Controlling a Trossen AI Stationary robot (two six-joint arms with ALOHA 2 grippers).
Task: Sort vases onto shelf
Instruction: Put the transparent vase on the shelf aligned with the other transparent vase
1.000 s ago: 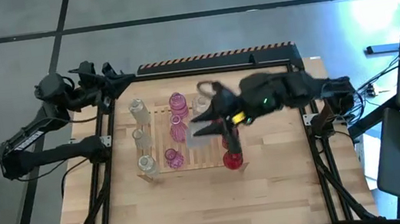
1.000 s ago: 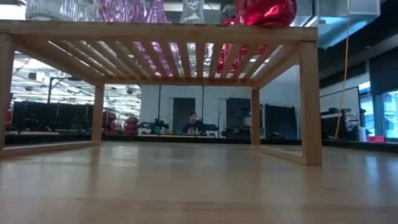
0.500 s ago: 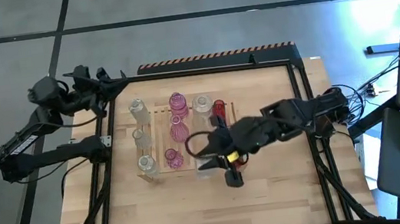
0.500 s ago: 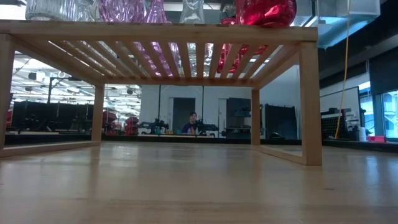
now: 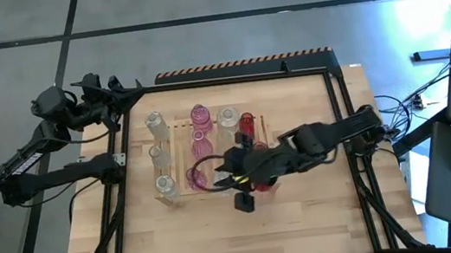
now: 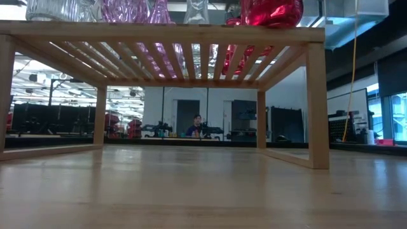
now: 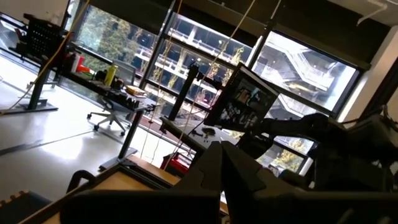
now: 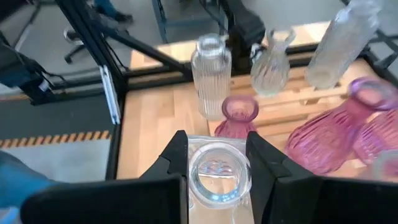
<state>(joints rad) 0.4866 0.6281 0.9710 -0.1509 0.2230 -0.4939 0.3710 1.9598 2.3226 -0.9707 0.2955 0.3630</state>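
In the high view, the right gripper (image 5: 225,177) is seen above the front of the shelf (image 5: 175,131), near the pink vases (image 5: 198,115). The left gripper (image 5: 120,91) is parked, closed and empty, at the far left corner of the surface (image 5: 222,232).

In the low view, the shelf from below and clear, pink and red vases (image 6: 270,13) on top are shown.

In the right wrist view, a clear vase (image 8: 219,174) is held by its neck between the fingers (image 8: 174,155). It should be lowered upright onto a free slat, beside the other clear vases (image 8: 211,74), without touching the small pink vase (image 8: 239,115).
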